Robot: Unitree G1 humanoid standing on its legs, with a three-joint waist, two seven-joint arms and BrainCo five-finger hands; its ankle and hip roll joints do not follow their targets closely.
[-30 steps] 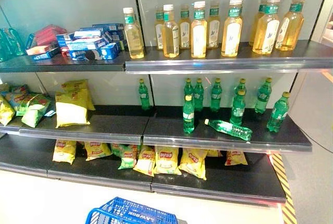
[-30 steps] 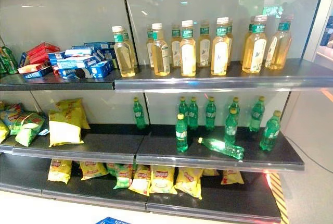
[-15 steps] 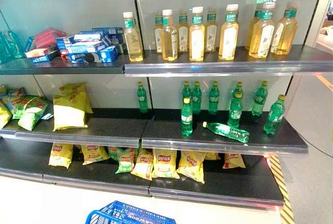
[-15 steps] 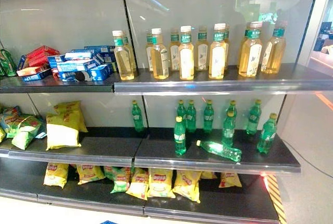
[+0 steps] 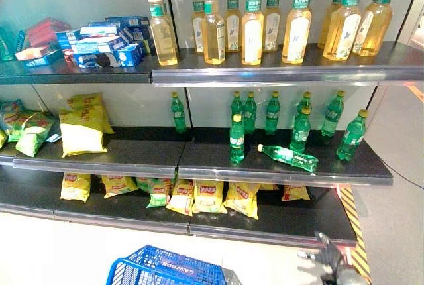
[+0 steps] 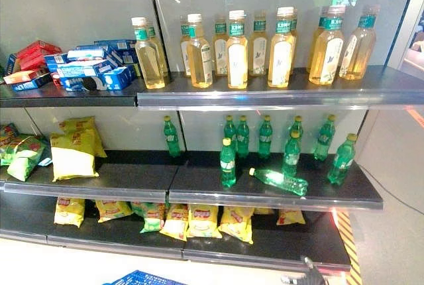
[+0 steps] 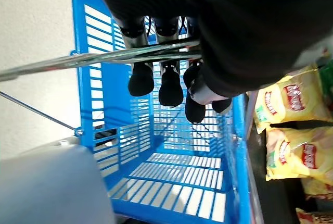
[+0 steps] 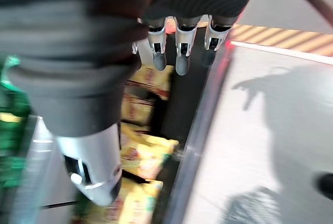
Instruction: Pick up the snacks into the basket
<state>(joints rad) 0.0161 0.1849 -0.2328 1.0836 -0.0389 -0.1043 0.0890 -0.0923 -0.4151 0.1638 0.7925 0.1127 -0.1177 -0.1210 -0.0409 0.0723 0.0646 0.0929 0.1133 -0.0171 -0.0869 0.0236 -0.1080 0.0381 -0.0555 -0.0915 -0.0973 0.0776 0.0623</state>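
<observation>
Several yellow snack bags lie in a row on the bottom shelf, none yet taken. Larger yellow snack bags sit on the middle shelf at left. Blue basket hangs near, below the shelves, empty, its wire handle clamped in the curled fingers of the left hand. Right hand has newly risen into view at near right, fingers apart and holding nothing, just short of the bottom shelf's right end, which suggests that a first reach toward the snacks is beginning. Green bottles and tea bottles stand above.
</observation>
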